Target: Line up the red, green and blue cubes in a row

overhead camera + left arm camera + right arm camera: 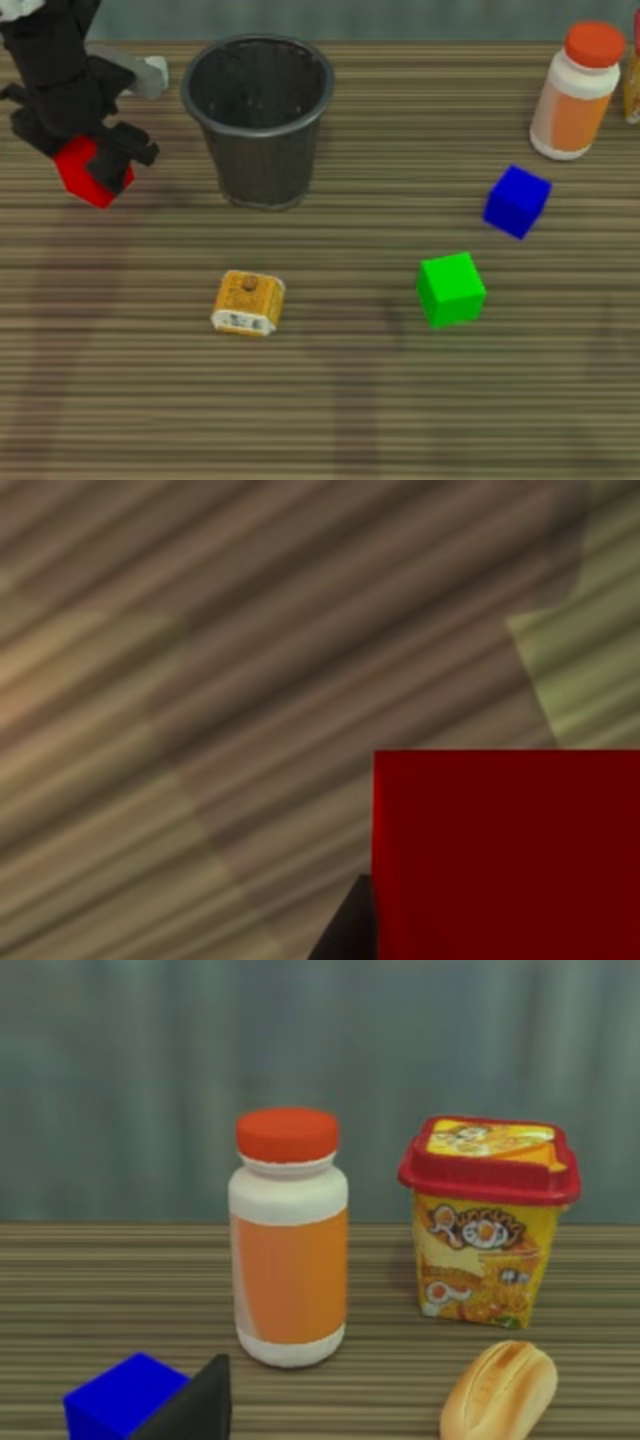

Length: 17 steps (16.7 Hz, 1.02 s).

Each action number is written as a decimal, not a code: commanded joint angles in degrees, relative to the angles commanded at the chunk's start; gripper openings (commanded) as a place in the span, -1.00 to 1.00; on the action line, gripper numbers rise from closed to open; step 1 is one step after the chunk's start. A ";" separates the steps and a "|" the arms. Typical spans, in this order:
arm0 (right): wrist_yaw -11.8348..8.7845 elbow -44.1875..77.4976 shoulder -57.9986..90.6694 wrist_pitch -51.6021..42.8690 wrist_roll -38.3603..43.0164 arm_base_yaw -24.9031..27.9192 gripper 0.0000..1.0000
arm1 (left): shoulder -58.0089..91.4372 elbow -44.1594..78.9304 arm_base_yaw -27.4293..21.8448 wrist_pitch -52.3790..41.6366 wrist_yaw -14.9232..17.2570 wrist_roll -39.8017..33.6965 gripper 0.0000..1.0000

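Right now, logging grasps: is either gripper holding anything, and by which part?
The left gripper holds the glossy red cube by its opposite sides.

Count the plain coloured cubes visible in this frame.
3. The red cube is in the left hand at the table's left, beside the bin. The green cube sits right of centre. The blue cube lies near the orange-capped bottle. None seems hidden.
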 joint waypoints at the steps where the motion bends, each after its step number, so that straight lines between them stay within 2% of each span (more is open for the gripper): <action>1: 0.00 0.00 0.00 0.00 0.00 0.00 1.00 | -0.04 -0.04 -0.07 0.01 0.00 -0.11 -1.00; 4: 0.00 0.00 0.00 0.00 0.00 0.00 1.00 | -1.38 -1.71 -2.35 0.38 -0.12 -3.75 -1.00; 7: 0.00 0.00 0.00 0.00 0.00 0.00 1.00 | -4.67 -5.93 -6.97 1.30 -0.36 -12.71 -1.00; 14: 0.00 0.00 0.00 0.00 0.00 0.00 1.00 | -15.82 -21.55 -22.45 4.16 -0.87 -47.11 -1.00; 17: 0.00 0.00 0.00 0.00 0.00 0.00 1.00 | -20.57 -27.43 -28.27 5.66 -1.13 -58.14 -1.00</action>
